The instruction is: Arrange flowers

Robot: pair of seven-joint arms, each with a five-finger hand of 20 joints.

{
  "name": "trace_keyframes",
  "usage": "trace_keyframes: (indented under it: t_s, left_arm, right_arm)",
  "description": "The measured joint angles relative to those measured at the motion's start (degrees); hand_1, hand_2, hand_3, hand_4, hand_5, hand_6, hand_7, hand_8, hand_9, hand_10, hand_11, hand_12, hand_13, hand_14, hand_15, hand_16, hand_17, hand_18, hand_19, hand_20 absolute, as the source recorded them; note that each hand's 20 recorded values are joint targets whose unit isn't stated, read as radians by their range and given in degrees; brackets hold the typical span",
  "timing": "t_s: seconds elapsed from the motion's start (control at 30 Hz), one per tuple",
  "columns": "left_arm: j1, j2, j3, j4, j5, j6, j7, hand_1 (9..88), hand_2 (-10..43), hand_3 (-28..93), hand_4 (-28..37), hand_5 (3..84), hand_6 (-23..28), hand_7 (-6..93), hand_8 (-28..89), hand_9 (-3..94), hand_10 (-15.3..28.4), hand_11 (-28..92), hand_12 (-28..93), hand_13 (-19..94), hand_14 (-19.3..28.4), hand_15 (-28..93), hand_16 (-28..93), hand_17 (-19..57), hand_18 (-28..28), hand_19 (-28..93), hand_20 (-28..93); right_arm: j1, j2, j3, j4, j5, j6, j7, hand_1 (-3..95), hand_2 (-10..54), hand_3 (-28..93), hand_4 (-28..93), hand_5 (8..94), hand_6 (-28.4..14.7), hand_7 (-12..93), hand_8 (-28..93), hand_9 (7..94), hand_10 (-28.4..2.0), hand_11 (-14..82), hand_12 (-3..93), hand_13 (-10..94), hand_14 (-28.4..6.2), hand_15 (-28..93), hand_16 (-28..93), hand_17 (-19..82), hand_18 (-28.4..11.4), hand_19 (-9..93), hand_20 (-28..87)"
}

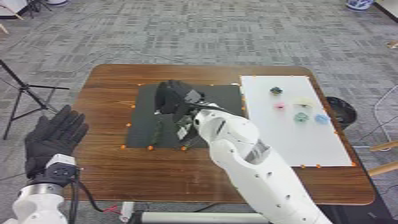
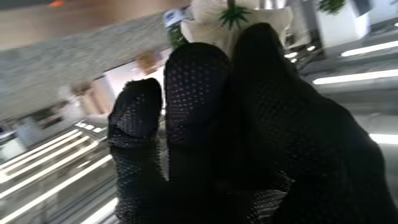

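Observation:
In the head view my right hand (image 1: pixel 171 97) is above the dark mat (image 1: pixel 139 120), knuckles facing up. My right hand (image 2: pixel 200 100) in the right wrist view has its fingertips and thumb pinched on a white flower (image 2: pixel 209 27), whose green underside shows. A green stem (image 1: pixel 157 132) lies on the mat beside the arm. The white board (image 1: pixel 315 145) holds a dark blue-green flower (image 1: pixel 276 90), a pink one (image 1: pixel 280 105), a cream one (image 1: pixel 303 101), a pale green one (image 1: pixel 301 117) and a blue one (image 1: pixel 321 119). My left hand (image 1: pixel 55 135) is open off the table's left side.
Small orange markers (image 1: pixel 150 148) line the mat and board edges on the wooden table (image 1: pixel 111 165). A black round container (image 1: pixel 342 112) stands off the right edge. A tripod (image 1: pixel 27 86) stands to the left. My right forearm crosses the table between mat and board.

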Motion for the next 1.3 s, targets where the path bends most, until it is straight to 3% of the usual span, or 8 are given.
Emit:
trace_keyframes:
  t_s: [0.3,0.6,0.87,1.1,1.3]
  left_arm:
    - [-1.18,0.08,0.40,0.56,-0.01,-0.12,0.14,26.8,19.2,69,-28.3,45.3,8.7,11.4,-10,37.0,14.4,21,7,28,13.8,25,-6,-6.3,14.8,40,8]
    - [-1.34,0.55,0.58,0.48,-0.14,-0.92,0.22,26.7,19.2,69,-28.3,45.4,8.7,11.4,-10,37.0,14.5,21,7,28,13.8,25,-6,-6.3,14.8,40,8]
    - [-2.08,0.95,0.89,0.60,-0.22,-1.65,0.00,26.5,18.7,70,-28.3,45.3,8.7,11.4,-10,37.0,14.4,21,7,28,13.9,25,-6,-6.3,14.8,40,8]
    - [-2.83,1.31,1.15,1.09,-0.98,-3.02,0.06,26.5,18.2,70,-28.3,45.0,8.6,11.2,-10,37.0,14.3,21,7,28,13.8,24,-6,-6.3,14.8,40,8]
    - [-3.13,1.44,1.34,1.13,-1.07,-3.14,0.00,26.6,18.4,70,-28.3,45.2,8.5,11.3,-10,37.0,14.3,21,7,28,13.8,24,-5,-6.3,14.8,40,8]
  right_arm:
    - [-0.60,-9.51,1.08,6.06,-12.60,-9.14,-5.97,62.4,-9.5,67,-28,76.6,0.9,34,3,81.1,-7.0,5.1,33.3,73,-2.3,49,45,39,-19.9,82,39]
    - [-3.26,-15.29,1.89,10.86,-19.61,-3.14,-4.78,62.2,-9.5,68,-28,76.5,0.9,34,2,80.8,-6.9,4.9,32.9,73,-2.1,49,45,39,-19.9,82,39]
    - [-4.91,-17.91,4.89,11.94,-22.84,-7.75,-3.03,63.2,-9.5,67,-28,76.4,1.3,34,0,80.5,-6.8,4.6,32.4,73,-1.9,47,47,39,-19.9,81,40]
    - [-6.01,-19.25,6.52,14.27,-24.92,-5.85,-3.32,63.7,-9.5,67,-28,76.1,1.7,34,0,80.2,-6.4,4.5,32.4,73,-1.5,46,47,38,-19.7,80,40]
    - [-6.00,-19.27,6.56,14.78,-25.09,-4.11,-3.17,63.6,-9.5,67,-28,74.5,1.8,32,-2,78.0,-6.4,4.0,31.5,72,-1.1,46,47,38,-19.5,80,40]
